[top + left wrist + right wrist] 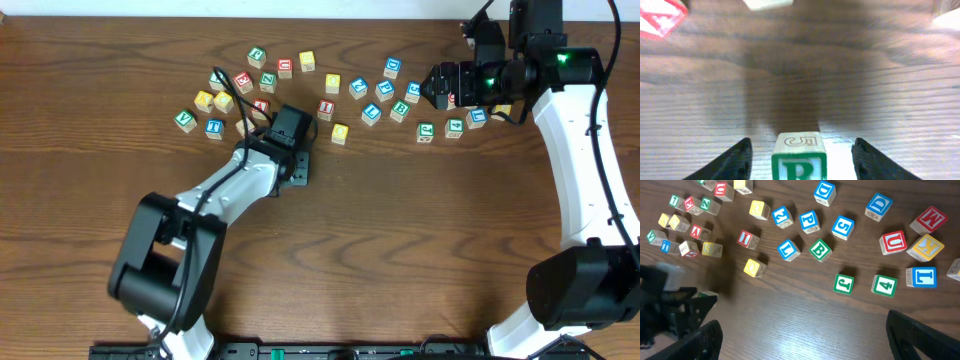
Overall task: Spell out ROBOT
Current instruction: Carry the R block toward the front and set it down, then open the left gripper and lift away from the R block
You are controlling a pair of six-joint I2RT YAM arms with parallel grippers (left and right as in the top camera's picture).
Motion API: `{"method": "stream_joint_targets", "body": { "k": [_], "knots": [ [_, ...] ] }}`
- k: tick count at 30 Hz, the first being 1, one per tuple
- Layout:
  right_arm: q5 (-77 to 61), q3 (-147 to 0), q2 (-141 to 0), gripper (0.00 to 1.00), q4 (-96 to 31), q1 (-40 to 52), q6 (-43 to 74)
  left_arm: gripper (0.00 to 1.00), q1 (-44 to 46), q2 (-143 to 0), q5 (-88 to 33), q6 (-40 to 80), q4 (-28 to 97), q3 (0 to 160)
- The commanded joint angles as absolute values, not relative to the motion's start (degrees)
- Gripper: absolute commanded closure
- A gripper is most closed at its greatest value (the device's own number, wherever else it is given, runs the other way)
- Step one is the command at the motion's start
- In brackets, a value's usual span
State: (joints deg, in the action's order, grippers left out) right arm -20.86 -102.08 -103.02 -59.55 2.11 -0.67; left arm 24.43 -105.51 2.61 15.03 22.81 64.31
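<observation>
A green R block (799,161) stands on the wooden table between the two fingers of my left gripper (800,146), with a gap on each side. The gripper is open, low over the table in front of the block cluster (300,160). A green corner of the block shows beside that gripper in the right wrist view (708,296). Several letter blocks lie scattered at the back of the table, among them a green B block (820,250) (400,108). My right gripper (815,330) is open and empty, held above the right end of the cluster (440,85).
Near my right gripper lie a green J block (843,283), a green 4 block (884,285) and a red U block (892,242). A yellow block (340,131) and a red block (325,108) lie just right of my left gripper. Bare wood (400,250) fills the front.
</observation>
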Motion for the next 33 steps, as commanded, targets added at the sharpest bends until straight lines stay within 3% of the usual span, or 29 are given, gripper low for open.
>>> {"method": "stream_joint_targets", "body": {
  "k": [1,9,24,33],
  "knots": [
    [-21.3,-103.4,-103.3,0.01,-59.7,1.9,-0.9,0.31,24.1,-99.7,2.1,14.6,23.5,66.4],
    [-21.3,-103.4,-103.3,0.01,-59.7,1.9,-0.9,0.16,24.1,-91.0,2.2,14.6,25.8,67.2],
    [-21.3,-103.4,-103.3,0.01,-59.7,1.9,-0.9,0.15,15.6,-89.4,2.2,13.2,50.6,90.4],
    [-21.3,-103.4,-103.3,0.01,-59.7,1.9,-0.9,0.16,8.4,-96.1,1.7,9.1,64.7,106.3]
  ]
}}
